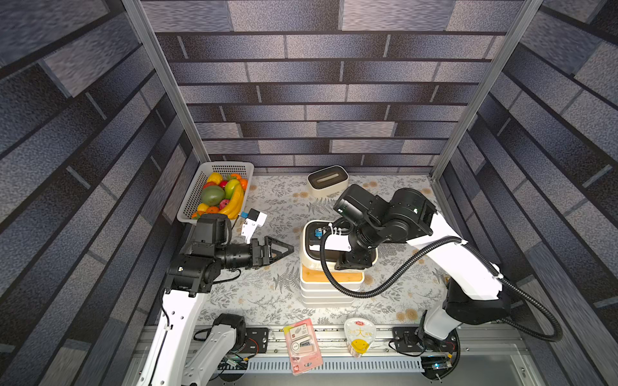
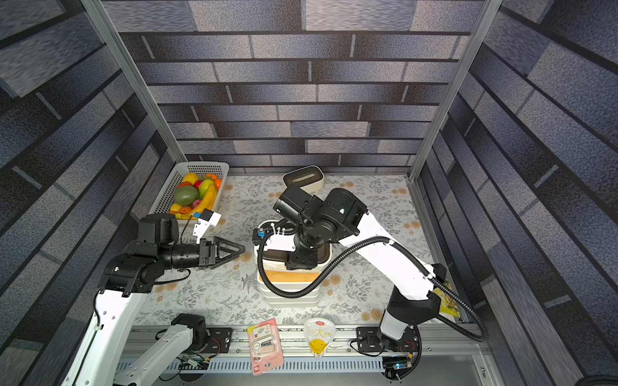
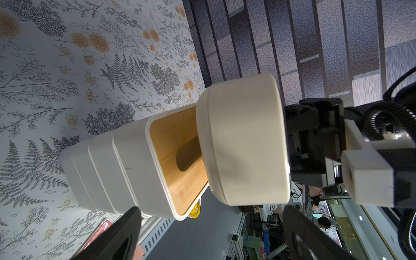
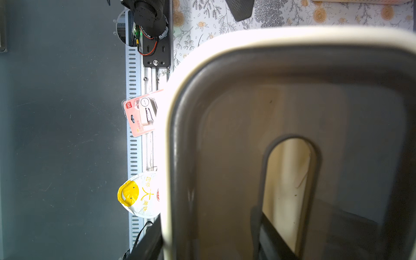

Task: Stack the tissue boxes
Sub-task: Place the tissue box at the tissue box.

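A stack of white tissue boxes [image 1: 326, 294] stands mid-table, its top box [image 3: 135, 166] showing a light wood lid [image 3: 180, 157]. My right gripper [image 4: 209, 243] is shut on the wall of a cream tissue box with a rounded dark brown lid [image 1: 309, 247]: one finger [image 4: 148, 243] sits outside the wall, the other in the lid slot. This box [image 3: 243, 144] is at the wood lid, shifted off-centre; whether it touches I cannot tell. Another brown-lidded tissue box [image 1: 327, 180] sits at the back. My left gripper [image 1: 284, 249] hangs open and empty, left of the stack.
A white basket [image 1: 234, 165] of fruit stands at the back left. A pink blister pack [image 1: 302, 346] and a white pouch with a yellow face [image 1: 359, 337] lie on the front rail. A yellow packet [image 2: 448, 297] lies by the right wall.
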Motion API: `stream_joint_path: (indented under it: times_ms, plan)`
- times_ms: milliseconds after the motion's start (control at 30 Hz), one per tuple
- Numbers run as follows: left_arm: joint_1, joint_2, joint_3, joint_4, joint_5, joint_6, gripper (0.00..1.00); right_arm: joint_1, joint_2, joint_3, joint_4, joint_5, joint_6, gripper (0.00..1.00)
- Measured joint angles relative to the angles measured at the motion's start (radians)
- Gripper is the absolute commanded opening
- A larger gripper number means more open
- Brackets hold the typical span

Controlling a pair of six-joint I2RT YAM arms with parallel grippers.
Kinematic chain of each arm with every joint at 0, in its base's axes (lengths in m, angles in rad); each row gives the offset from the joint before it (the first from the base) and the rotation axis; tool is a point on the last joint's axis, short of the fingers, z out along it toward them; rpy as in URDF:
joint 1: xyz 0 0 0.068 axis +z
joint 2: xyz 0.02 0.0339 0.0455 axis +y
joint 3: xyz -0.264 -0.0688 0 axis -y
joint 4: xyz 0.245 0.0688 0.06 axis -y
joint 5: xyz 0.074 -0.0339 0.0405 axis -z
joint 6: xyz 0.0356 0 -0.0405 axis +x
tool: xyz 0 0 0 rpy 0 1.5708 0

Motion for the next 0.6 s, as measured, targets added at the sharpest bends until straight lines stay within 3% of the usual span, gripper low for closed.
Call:
stream_joint_path:
  times_ms: [600]
  plan:
    - [0.000,-0.010,-0.013,-0.001,0.003,0.002,1.00,0.024,0.000,-0.023,0.000,-0.002,0.011,0.41]
